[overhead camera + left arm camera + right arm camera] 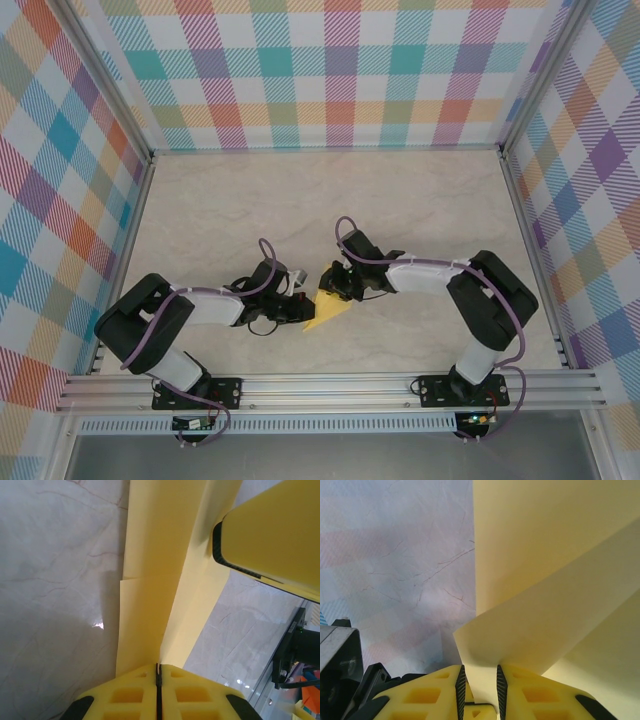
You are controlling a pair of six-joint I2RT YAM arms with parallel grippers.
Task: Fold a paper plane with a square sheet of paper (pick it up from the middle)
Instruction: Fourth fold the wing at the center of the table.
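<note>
Left gripper [303,306] and right gripper [335,285] meet near the middle of the table [250,210] in the top external view. Between them lies the sheet of paper [330,310], a yellow wedge that narrows toward the near edge. Both arms are bent at the elbow and reach inward and low. We cannot read either jaw gap here, since the wrists cover the fingertips and the far end of the wedge.

From the left wrist, we see the left gripper [158,672] with its yellow fingers pressed together on the sheet of paper [150,580], which rises from the seam as two creased panels. The frame cuts off the paper at the top. One finger of the right gripper [270,535] overlaps the paper's upper right part.

From the right wrist, we see the right gripper [479,680] with a narrow gap, and a corner of the sheet of paper [545,580] dips into it. We cannot tell whether the pads press the paper. The paper runs out of frame to the right.
</note>
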